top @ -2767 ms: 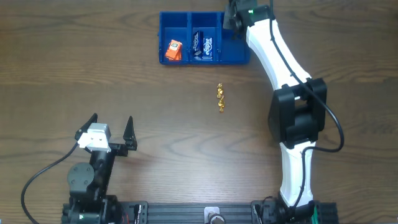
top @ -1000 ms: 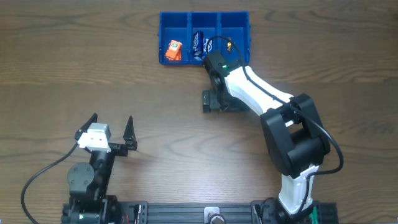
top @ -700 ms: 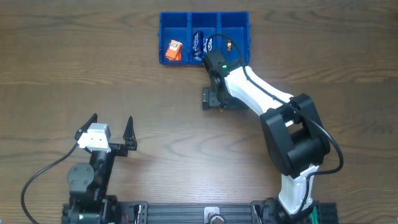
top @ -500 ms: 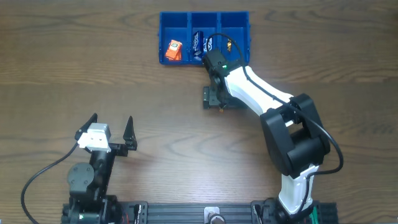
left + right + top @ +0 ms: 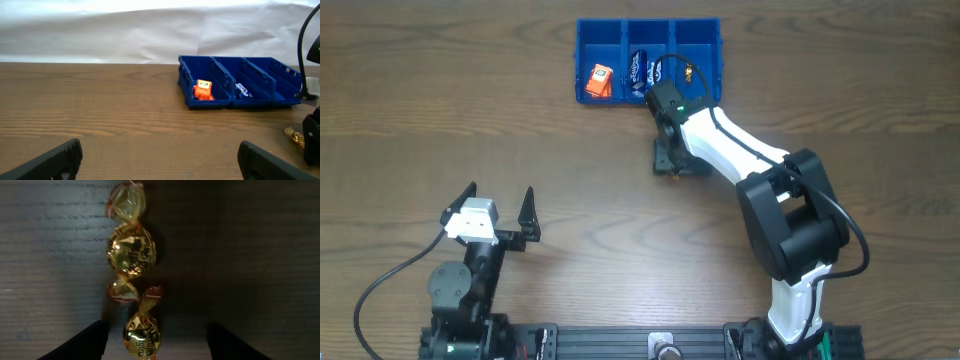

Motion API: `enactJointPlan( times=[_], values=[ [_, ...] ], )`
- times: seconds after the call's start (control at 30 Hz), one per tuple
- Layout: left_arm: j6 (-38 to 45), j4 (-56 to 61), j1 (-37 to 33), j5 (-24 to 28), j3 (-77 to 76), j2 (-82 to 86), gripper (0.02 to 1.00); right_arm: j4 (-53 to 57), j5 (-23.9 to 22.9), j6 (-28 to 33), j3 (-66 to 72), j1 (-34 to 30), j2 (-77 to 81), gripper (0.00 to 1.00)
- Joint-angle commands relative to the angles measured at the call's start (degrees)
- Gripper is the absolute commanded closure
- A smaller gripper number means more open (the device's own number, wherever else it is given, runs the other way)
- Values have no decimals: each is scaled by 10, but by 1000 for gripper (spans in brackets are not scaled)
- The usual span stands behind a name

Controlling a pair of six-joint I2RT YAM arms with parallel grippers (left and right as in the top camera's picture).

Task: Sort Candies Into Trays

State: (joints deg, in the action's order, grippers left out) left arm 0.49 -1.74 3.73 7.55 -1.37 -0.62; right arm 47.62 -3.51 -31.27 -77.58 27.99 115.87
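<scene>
The right tool (image 5: 156, 341) sits low over the counter (image 5: 520, 120), its fingers spread, one on each side of a gold candy (image 5: 143, 337) and clear of it. A second gold candy (image 5: 131, 255) lies just beyond, wrapper ends touching. Near them stands the blue tray (image 5: 650, 98), with an orange candy (image 5: 600, 80) in its left compartment and blue packets (image 5: 642, 70) in the middle one. Well apart, the left tool (image 5: 500, 203) hangs spread wide.
</scene>
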Motion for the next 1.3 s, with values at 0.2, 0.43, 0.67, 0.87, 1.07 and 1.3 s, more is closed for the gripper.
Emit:
enactJointPlan(
  times=[0.2, 0.43, 0.67, 0.87, 1.07, 1.3],
  values=[
    [8, -20, -4, 9, 11, 4, 23, -7, -9, -5, 4, 2, 13, 529],
    [8, -20, -4, 9, 11, 4, 23, -9, -9, -7, 4, 2, 21, 768],
    [8, -20, -4, 9, 11, 4, 20, -8, -9, -18, 4, 2, 20, 921],
    [8, -20, -4, 9, 11, 4, 20, 5, -11, -17, 3, -5, -29, 952],
    [8, -21, -4, 9, 11, 4, 20, -3, -113, -14, -30, -38, -143, 963],
    [8, -21, -4, 9, 11, 4, 20, -145, -168, 124, -88, -64, -128, 958]
  ],
)
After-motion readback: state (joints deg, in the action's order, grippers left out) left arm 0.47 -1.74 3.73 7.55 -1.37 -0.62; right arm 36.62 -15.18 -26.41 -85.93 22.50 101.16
